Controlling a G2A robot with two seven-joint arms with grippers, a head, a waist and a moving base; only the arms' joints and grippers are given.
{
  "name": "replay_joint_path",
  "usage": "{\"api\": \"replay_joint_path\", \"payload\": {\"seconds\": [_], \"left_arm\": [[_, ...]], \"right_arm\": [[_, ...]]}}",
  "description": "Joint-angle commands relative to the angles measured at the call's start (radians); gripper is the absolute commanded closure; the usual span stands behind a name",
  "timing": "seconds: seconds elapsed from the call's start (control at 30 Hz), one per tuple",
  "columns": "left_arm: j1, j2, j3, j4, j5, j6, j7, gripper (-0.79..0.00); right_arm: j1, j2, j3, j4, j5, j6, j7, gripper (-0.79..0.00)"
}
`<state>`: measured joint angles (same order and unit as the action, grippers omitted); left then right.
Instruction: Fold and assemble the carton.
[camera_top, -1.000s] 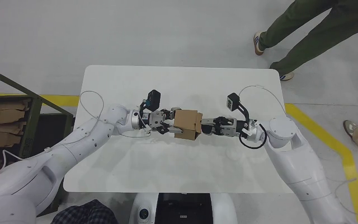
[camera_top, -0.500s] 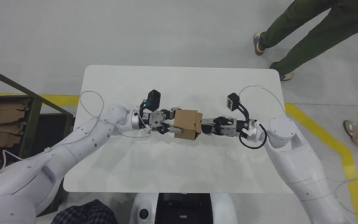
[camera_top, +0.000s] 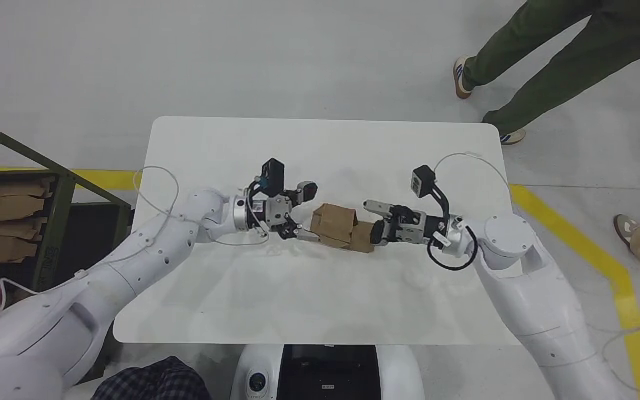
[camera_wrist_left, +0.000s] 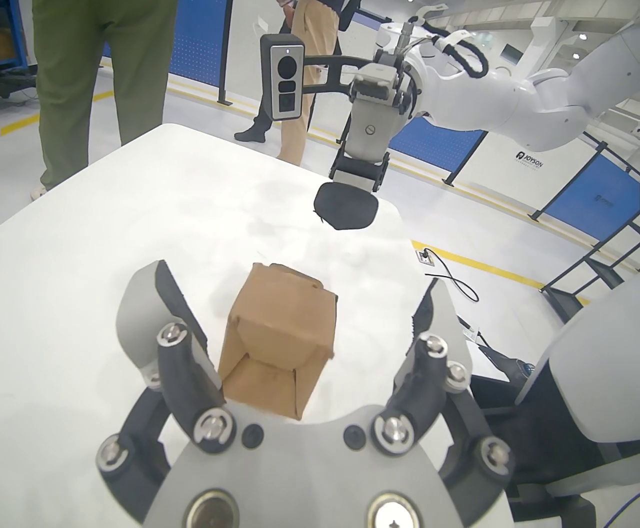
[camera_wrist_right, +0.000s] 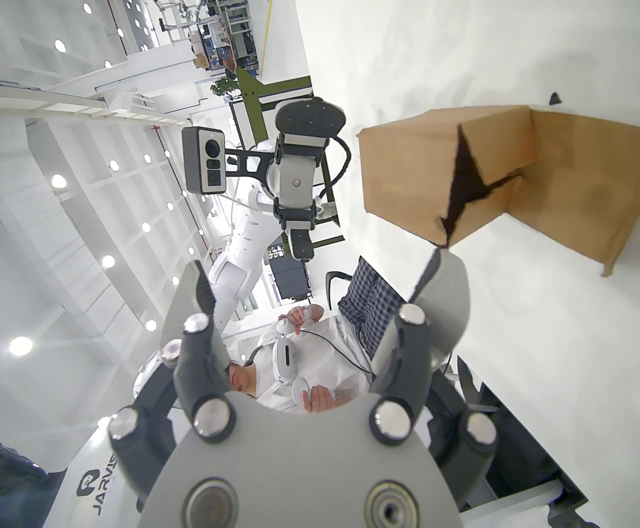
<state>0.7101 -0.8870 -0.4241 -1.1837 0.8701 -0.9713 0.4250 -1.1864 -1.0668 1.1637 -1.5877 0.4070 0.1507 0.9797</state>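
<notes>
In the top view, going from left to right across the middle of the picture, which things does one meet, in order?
Green rack beside the table → left claw, open → carton → right claw, open.

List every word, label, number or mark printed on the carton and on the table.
Carton: no text. The brown faces that show in the top view and both wrist views are plain, with no label, number or mark.
Table: no text. The white top is unmarked.
</notes>
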Motion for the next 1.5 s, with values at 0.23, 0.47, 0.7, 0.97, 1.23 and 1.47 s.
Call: {"api": "replay_joint_path", "payload": {"seconds": [0.23, 0.47, 0.7, 0.97, 1.23, 1.47], "left_arm": [[0.034, -0.001, -0.057, -0.021, 0.051, 0.036, -0.04, -0.785], [0.059, -0.001, -0.1, -0.02, 0.112, 0.105, -0.069, -0.785], [0.082, -0.005, -0.144, -0.004, 0.106, 0.121, -0.063, -0.785], [0.095, -0.024, -0.167, 0.01, 0.086, 0.172, -0.131, -0.785], [0.093, -0.052, -0.181, 0.058, 0.022, 0.222, -0.231, -0.785], [0.081, -0.076, -0.194, 0.109, -0.031, 0.255, -0.312, -0.785]], "right_arm": [[-0.003, 0.004, 0.01, 0.005, -0.014, 0.008, -0.006, -0.785], [-0.016, 0.004, -0.003, 0.065, -0.049, 0.036, -0.057, -0.785], [-0.001, -0.006, -0.022, 0.18, -0.016, -0.008, -0.084, -0.785], [0.036, -0.024, -0.057, 0.297, 0.012, -0.071, -0.112, -0.785], [0.081, -0.045, -0.106, 0.377, 0.047, -0.117, -0.078, -0.785], [0.118, -0.065, -0.145, 0.421, 0.094, -0.169, -0.034, -0.785]]}}
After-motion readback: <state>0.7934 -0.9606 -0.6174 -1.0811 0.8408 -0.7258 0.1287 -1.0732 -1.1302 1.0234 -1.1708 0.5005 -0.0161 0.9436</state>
